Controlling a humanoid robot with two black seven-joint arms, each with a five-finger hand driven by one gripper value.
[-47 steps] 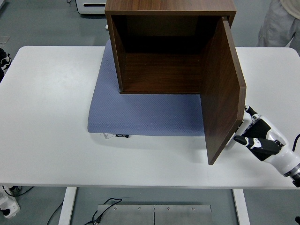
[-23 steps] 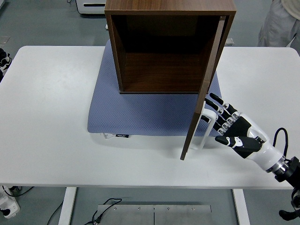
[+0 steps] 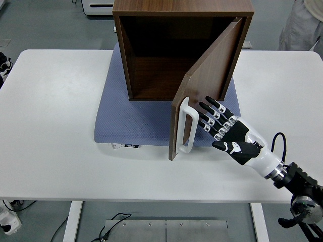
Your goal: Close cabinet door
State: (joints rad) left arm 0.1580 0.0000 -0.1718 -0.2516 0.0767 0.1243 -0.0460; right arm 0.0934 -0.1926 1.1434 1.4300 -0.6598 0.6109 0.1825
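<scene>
Roughly half of the closing swing is judged done; the door (image 3: 204,83), hinged on the cabinet (image 3: 182,7) at its right side, is seen angled across the opening with its free edge well out from the left wall; the cabinet is set on a blue mat (image 3: 136,118) on the counter (image 3: 50,126); the right hand (image 3: 222,126), fingers spread and gripping nothing, has its fingertips at the door's outer face beside the white handle (image 3: 186,126); the rest of the swing is left.

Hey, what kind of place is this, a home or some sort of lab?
Probably a robotics lab or test room: a bare white table holds only a brown wooden cabinet on a blue-grey mat, over a grey floor with loose cables.
</scene>
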